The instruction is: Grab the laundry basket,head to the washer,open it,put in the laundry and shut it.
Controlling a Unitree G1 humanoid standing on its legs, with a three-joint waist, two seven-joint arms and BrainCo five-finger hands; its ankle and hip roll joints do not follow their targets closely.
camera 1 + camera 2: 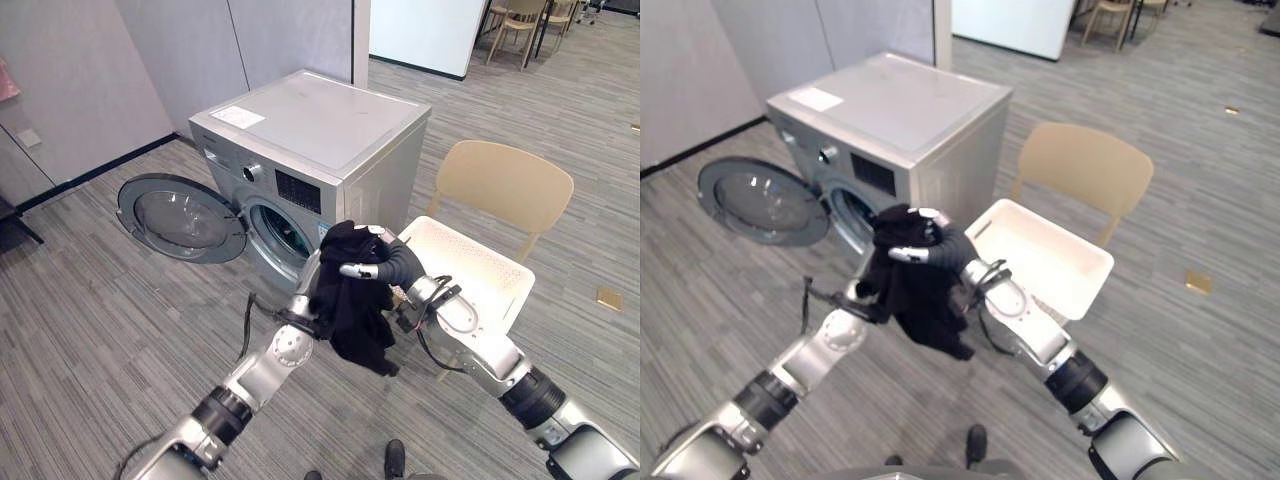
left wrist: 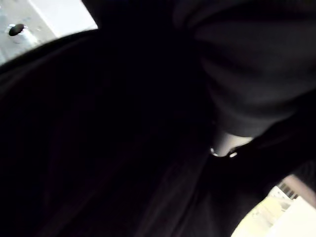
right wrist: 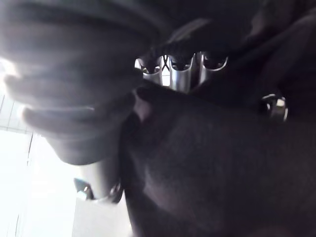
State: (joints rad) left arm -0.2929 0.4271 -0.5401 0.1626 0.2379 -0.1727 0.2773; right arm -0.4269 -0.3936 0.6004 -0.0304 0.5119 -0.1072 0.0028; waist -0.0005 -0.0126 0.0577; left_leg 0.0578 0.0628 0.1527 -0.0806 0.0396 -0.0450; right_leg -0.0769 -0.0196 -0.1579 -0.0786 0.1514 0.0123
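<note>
A silver washer (image 1: 310, 150) fills the upper centre, its round door (image 1: 180, 217) swung open at left, a tan chair (image 1: 500, 185) and white basket (image 1: 470, 270) at right, while mid-frame the right hand (image 1: 375, 255) is opening on black laundry (image 1: 350, 300) that hides the left hand (image 1: 312, 290), whose grip I cannot tell.

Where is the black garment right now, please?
The black garment hangs at the right hand, in front of the washer, left of the white basket.
</note>
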